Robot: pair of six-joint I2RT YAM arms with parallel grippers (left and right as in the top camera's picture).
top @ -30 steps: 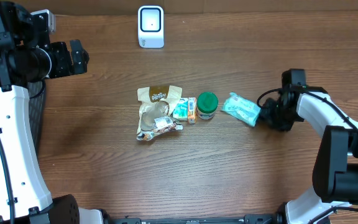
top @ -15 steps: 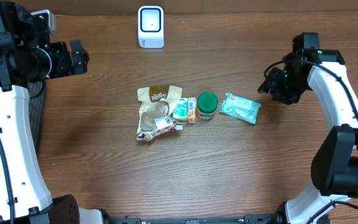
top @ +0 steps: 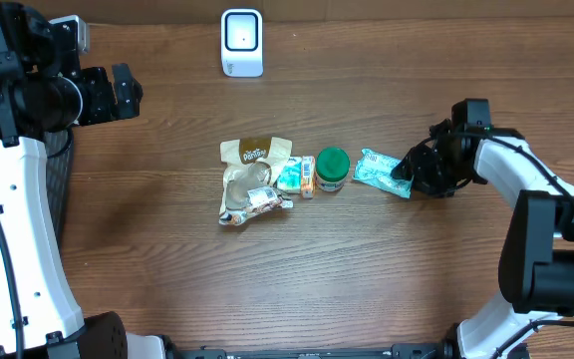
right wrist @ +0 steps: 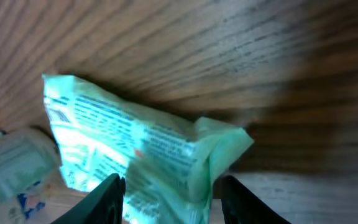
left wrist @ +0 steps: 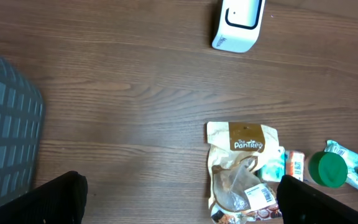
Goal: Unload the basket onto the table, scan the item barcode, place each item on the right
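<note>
Packet [top: 385, 173], mint-green crinkly plastic with dark print, lies flat just right of jar [top: 332, 169]; right gripper [right wrist: 176, 194] jaws apart astride its end; left gripper [left wrist: 179, 198] wide open, well apart.

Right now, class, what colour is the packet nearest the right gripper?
The packet is mint green with dark print, and it shows best in the right wrist view.

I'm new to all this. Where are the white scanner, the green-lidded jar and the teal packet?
The white scanner [top: 241, 42], overhead view, on its front face.
The green-lidded jar [top: 333, 163], overhead view, on the lid's middle.
The teal packet [right wrist: 135, 146], right wrist view, on its printed side.
</note>
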